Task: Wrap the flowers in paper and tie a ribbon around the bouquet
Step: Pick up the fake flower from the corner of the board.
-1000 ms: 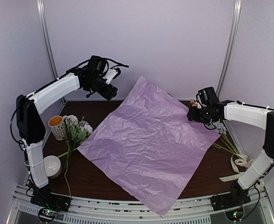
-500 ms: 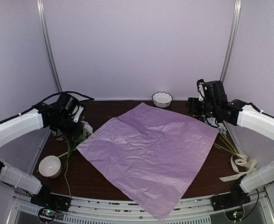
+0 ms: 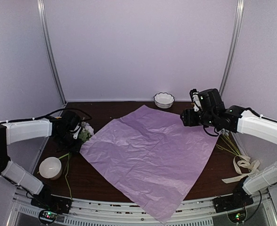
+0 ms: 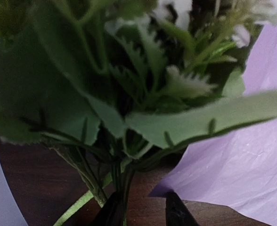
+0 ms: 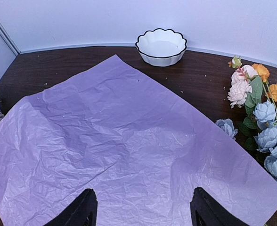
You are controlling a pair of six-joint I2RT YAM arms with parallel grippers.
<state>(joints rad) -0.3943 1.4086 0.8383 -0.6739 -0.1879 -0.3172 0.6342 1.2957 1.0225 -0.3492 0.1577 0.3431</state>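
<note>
We are at gathering stems. The left claw (image 4: 143, 212) straddles the stalks of the white flowers (image 3: 84, 132) beside the flat paper (image 3: 148, 155); whether it pinches them, we cannot tell. The right claw (image 5: 141, 207) hovers above the paper, fingers apart. The next move probably calls for lifting the flowers onto the sheet.

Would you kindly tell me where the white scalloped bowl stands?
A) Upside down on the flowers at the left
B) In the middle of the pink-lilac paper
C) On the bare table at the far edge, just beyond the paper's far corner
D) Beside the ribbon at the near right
C: the bowl stands upright on the dark table by the back wall, just past the far corner of the paper and clear of it.
</note>
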